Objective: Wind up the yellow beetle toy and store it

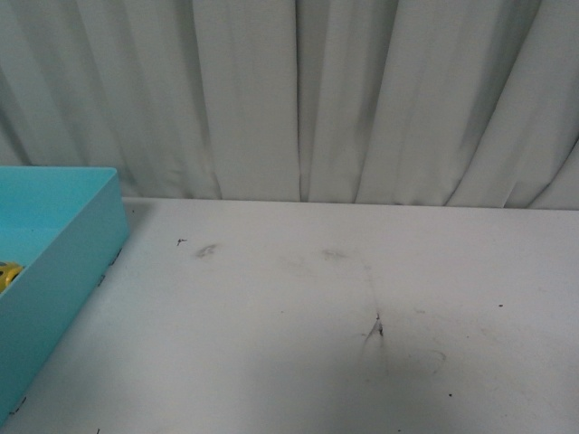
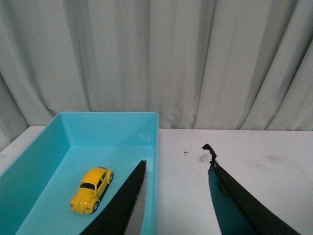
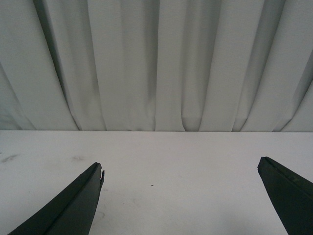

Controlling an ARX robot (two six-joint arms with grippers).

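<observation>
The yellow beetle toy (image 2: 92, 189) lies on the floor of a turquoise bin (image 2: 110, 123), on its wheels, seen in the left wrist view. In the front view only a yellow sliver of the toy (image 1: 8, 275) shows at the left edge inside the bin (image 1: 72, 244). My left gripper (image 2: 177, 159) is open and empty, above the bin's near side wall, one finger over the bin and the other over the table. My right gripper (image 3: 181, 166) is open and empty above bare white table. Neither arm shows in the front view.
A white table (image 1: 344, 325) with faint smudges and a small dark mark (image 1: 375, 330) runs back to a pale pleated curtain (image 1: 298, 90). The bin stands at the table's left side.
</observation>
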